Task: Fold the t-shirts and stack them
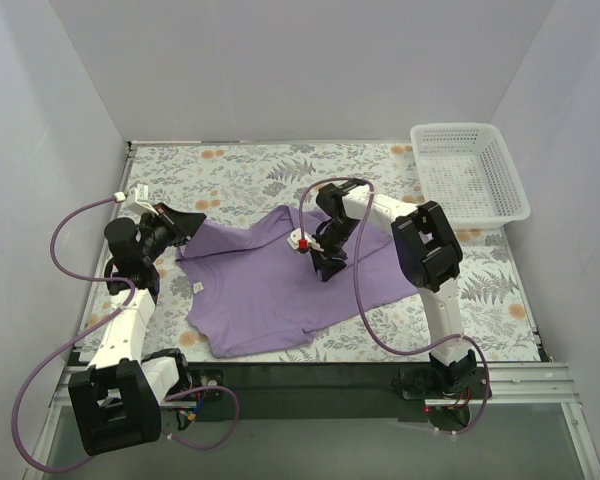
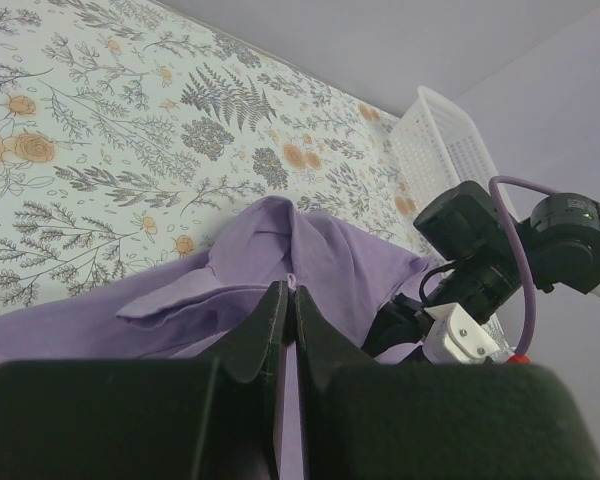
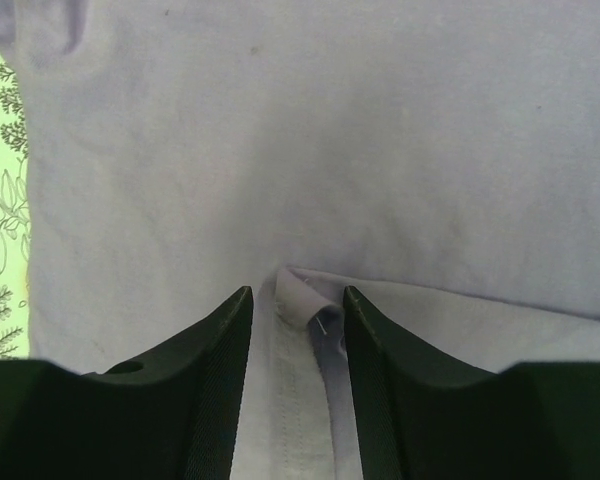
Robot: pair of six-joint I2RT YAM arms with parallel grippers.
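Where the plain lavender-purple cotton t-shirt (image 1: 270, 290) lies rumpled, left of the white plastic lattice basket (image 1: 500, 205), the left gripper (image 2: 290, 295) is pinched tight on its edge. The right gripper (image 3: 296, 300) straddles a small fold, fingers apart.

There is one lavender t-shirt (image 1: 270, 290), one white basket (image 1: 470, 170), one desk (image 1: 240, 170), two grippers, namely the left gripper (image 1: 193, 222) and right gripper (image 1: 327, 266), and seemingly one neck label (image 1: 198, 287).

Lavender-purple t-shirt (image 1: 265, 290) spread mostly flat on floral table (image 1: 240, 165); left edge bunched, raised; small white label (image 1: 198, 287) showing.
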